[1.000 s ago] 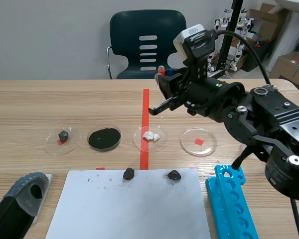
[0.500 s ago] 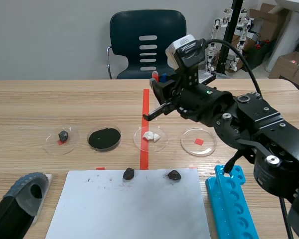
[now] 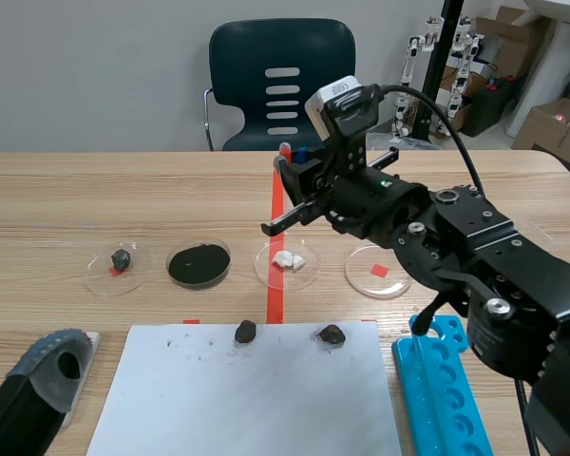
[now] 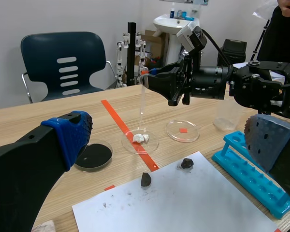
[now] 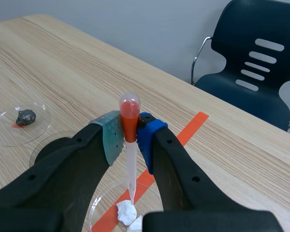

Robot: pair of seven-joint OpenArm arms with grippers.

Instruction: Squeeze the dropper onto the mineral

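while pinched upright in the right gripper (image 5: 130, 138), dropper (image 5: 131, 169) tip just above the white mineral (image 5: 127, 211)

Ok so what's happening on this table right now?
The right arm's fingers are shut on a dropper near its orange top. They hold it upright, with its tip just above the white mineral lying in a clear dish. The left arm's fingers are open and hold nothing, high at the near side of the table.

scene view faces across the table (image 3: 123, 190); all views share the white-mineral dish (image 3: 309, 275) (image 4: 152, 145) (image 5: 94, 212).
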